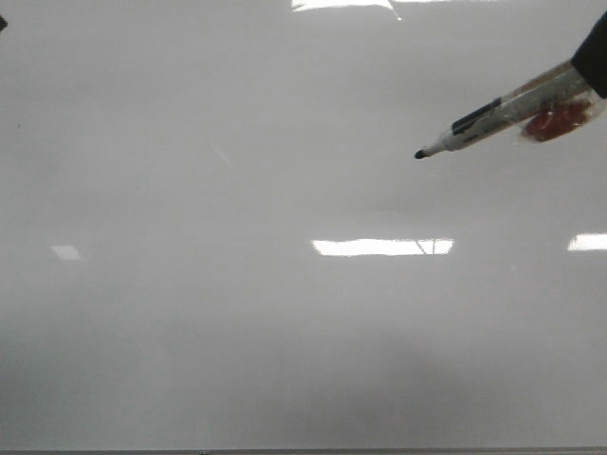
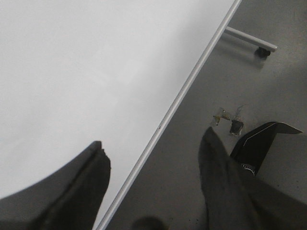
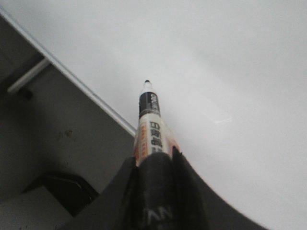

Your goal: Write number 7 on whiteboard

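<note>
The whiteboard [image 1: 237,332] is a glossy pale grey board filling the front view, and its surface is blank; the number 7 is not written yet. A white marker [image 1: 474,123] with a black band reaches in from the upper right, its black tip [image 1: 419,154] pointing left and down just over the board. My right gripper [image 3: 154,155] is shut on the marker's [image 3: 149,115] barrel, and only a dark corner of that arm [image 1: 596,57] shows in the front view. My left gripper [image 2: 153,139] is open and empty, straddling the whiteboard's [image 2: 86,62] metal edge.
Bright rectangular light reflections [image 1: 382,246] lie across the board. Beyond the board's edge [image 2: 192,81] is grey floor with a wheeled stand leg [image 2: 252,42] and a dark flat object [image 2: 259,141]. A stand bar [image 3: 26,76] shows under the board.
</note>
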`<state>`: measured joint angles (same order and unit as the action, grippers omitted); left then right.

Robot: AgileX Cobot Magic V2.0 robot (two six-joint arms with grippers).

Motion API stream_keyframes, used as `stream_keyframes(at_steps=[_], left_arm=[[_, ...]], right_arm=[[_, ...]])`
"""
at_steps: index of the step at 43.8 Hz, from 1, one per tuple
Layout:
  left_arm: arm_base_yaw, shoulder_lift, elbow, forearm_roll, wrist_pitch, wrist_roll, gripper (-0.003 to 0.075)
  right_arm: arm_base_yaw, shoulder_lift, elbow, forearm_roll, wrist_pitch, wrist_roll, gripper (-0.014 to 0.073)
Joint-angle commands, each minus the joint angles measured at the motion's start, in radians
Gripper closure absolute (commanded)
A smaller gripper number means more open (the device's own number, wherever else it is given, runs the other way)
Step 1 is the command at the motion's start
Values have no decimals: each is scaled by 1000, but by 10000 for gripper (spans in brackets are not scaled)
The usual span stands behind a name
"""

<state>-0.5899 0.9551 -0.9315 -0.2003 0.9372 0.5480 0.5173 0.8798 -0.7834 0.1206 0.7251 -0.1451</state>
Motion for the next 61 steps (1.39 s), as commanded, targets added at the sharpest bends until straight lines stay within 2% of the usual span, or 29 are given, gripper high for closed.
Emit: stream_keyframes(at_steps=[1,4,9,18,24,28,50,61], left_arm=[[2,-20,-16,-24,-64,-12,314],[2,-18,-16,-24,-64,-12,314],[2,-18,-16,-24,-64,-12,314],[2,-18,-16,-24,-68,-12,314],[2,-18,-16,-30,-72,-12,314],[2,-18,-16,-41,-72,-12,314],[2,-18,-16,-44,-74,-12,314],[2,-18,-16,-44,-74,-12,314]], right_arm=[[-81,-15,4,-2,-102,48,657],[-156,-12,-3,37,-69,16,657],[-239,-7,-3,218,-56,-166,657],[-237,-2,-3,522,-208,-367,657],[-237,22,-18,612,-219,-448,659],[-237,73,-59,628,-215,-491,662],[-237,417,-306,628,-270,-495,662],[-243,488,-350,599,-285,-495,662]])
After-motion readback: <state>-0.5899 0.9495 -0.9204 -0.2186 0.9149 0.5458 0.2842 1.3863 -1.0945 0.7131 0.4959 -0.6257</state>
